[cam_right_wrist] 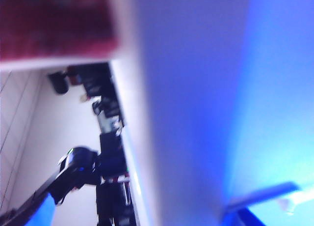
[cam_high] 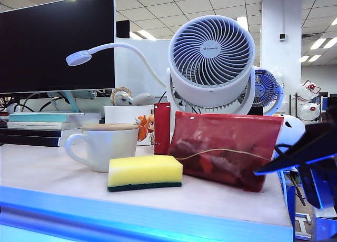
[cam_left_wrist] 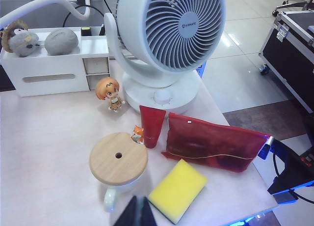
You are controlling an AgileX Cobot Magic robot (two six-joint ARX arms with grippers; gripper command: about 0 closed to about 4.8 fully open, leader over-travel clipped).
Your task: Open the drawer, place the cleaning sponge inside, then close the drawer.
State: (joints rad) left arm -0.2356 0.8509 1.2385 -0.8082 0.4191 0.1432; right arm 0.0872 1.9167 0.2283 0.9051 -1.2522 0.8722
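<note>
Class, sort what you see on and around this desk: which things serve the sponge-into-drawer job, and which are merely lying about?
Job: sponge; drawer; right tool, open, at the desk's right end; left tool, above the mug.

Lying about: mug; red pouch; fan; red tube; figurine.

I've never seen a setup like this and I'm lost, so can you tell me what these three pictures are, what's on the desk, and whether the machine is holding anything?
It is a two-armed robot. One picture comes from a camera facing the desk, the others from each wrist. On the white desk lie a yellow sponge, a lidded mug, a red pouch, a red tube and a fan. The blue band is the desk's front edge. The left pincer hangs above the desk near the sponge; it is shut and empty. The right pincer, open and empty, is at the desk's right edge.
</note>
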